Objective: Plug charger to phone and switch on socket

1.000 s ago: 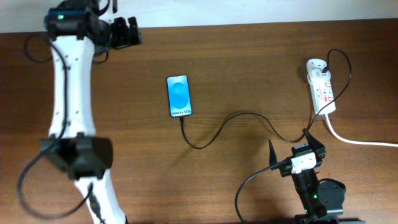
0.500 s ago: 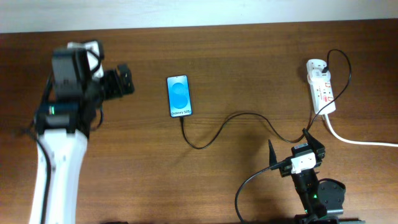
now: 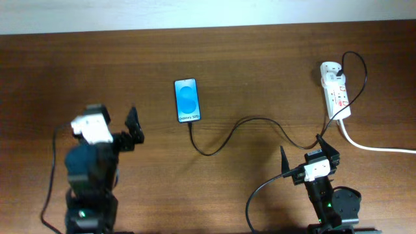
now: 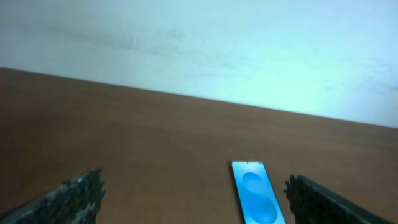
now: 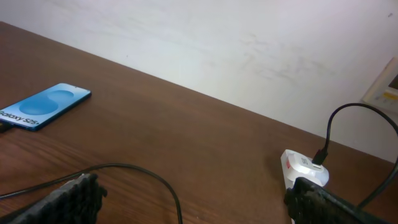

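Still moving, the left tool (image 3: 117, 118) has its fingers spread wide and nothing between them, low over the worktop (image 3: 260, 65) and well apart from the phone (image 3: 187, 99), which lies flat with its blue screen lit. The right tool (image 3: 304, 153) is likewise agape and empty at the near edge. The thin black charger cable (image 3: 240, 123) appears to reach the phone's near end, then loops across the wood and passes just beside the right tool's fingers on its way up to the white power strip (image 3: 336, 94) at the far right. That closeness is the main hazard. A reach toward the strip could catch the slack cable, dragging the phone or tugging the plug tip out of its port. The strip itself lies loose on the wood, tethered only by its thick white cord (image 3: 377, 146), so a sideways push on a small red switch may slide it rather than trip it. Whether any switch is already on cannot be made out.
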